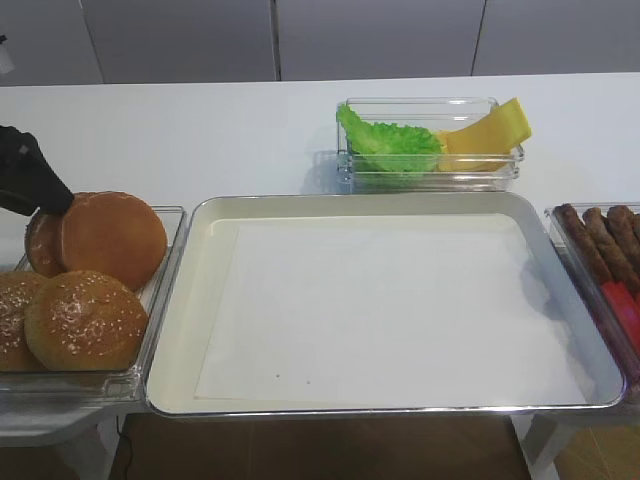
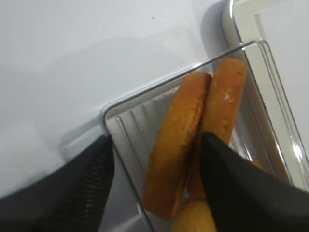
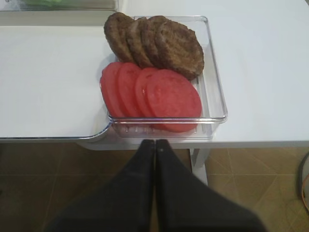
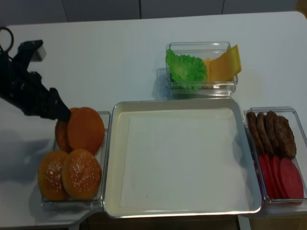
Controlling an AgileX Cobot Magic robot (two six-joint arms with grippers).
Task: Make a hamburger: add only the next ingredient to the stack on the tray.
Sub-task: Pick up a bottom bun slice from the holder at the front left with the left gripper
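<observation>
Found the left gripper (image 1: 52, 200) at the far left, lowered onto the back corner of the clear bun container (image 1: 168, 268), fingers apart. Saw in the left wrist view one finger (image 2: 72, 188) near the container's corner wall and the other finger (image 2: 241, 183) against the second smooth half (image 2: 227, 101), with the bun bottom half (image 2: 176, 145) between them. Could not tell whether either pad touched its crust. Took that straddled one for the next ingredient, though unable to see a pale cut face on either.

Noted both smooth halves propped on edge, leaning face to face, thin rims up and flat faces turned toward the fingers. Judged the coming move to hinge on that: a pinch across the thickness, face to face, not across the width. Noted the two seeded tops (image 4: 69, 179) propped up, overlapping, at the front of the same container, clear of the fingers.

Found the tray (image 1: 190, 330) just to the right, rim against the container, with white paper and no bun on it yet. Reckoned the carry a short lift and a move rightward, plainly the left arm's job.

Saw the right gripper (image 3: 155, 145) at the far right, fingers pressed together on nothing, hanging off the table's front edge before the container of tomato slices (image 3: 152, 96) and patties (image 3: 154, 46), well away from the buns.
</observation>
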